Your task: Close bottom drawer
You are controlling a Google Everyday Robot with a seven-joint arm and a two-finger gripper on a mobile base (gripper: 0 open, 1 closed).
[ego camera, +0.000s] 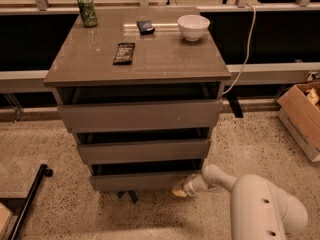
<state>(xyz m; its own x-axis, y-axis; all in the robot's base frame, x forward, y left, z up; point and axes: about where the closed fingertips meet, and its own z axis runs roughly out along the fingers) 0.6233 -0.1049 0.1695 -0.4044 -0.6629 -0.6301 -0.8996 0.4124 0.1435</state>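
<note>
The grey-taupe cabinet (137, 64) has three handleless drawers. The bottom drawer (142, 180) stands slightly open, with a dark gap above its plain flat front. The middle drawer (142, 150) and the top drawer (140, 115) also stand a little out. My gripper (180, 188) is low at the right end of the bottom drawer's front, touching or nearly touching it. My white arm (260, 204) reaches in from the lower right.
On the cabinet top are a green can (87, 10), a dark snack bar (124, 53), a small dark object (145, 26) and a white bowl (193, 27). A cardboard box (302, 116) stands at the right. A black bar (27, 201) lies at the lower left. A cable (245, 54) hangs at the right.
</note>
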